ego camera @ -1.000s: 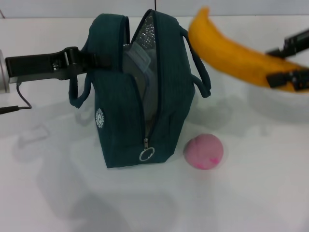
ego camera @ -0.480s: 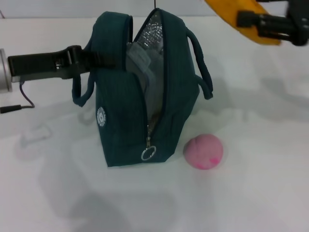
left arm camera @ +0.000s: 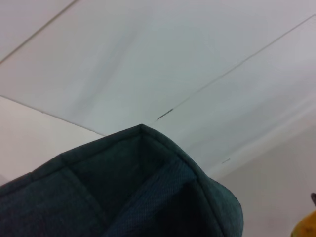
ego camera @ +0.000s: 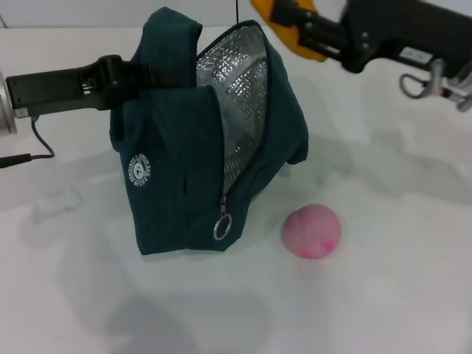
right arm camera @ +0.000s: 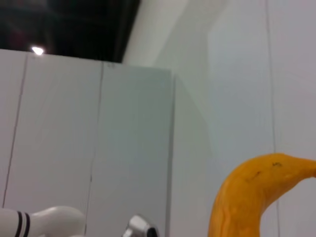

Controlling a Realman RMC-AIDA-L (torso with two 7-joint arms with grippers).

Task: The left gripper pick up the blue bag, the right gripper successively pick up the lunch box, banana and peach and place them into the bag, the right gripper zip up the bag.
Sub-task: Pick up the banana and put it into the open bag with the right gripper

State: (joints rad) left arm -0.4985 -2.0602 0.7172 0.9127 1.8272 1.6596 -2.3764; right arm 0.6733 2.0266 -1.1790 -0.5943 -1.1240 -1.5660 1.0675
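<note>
- Since the earlier frames, the right tool (ego camera: 295, 33) has carried the banana (ego camera: 291, 33) from the far right to just above the rear rim of the blue bag (ego camera: 184, 177), and the bag now leans more, its foil-lined mouth gaping wider.
- Right tool is clamped on the banana; much of the fruit is out of frame past the top edge.
- Left tool (ego camera: 140, 74) grips the bag's upper edge, holding the mouth apart.
- To do it well: turn the banana lengthwise along the opening, lower it inside, then release.
- Peach (ego camera: 311, 231) waits on the table (ego camera: 398, 295) just beside the bag.
- Lunch box cannot be seen.
</note>
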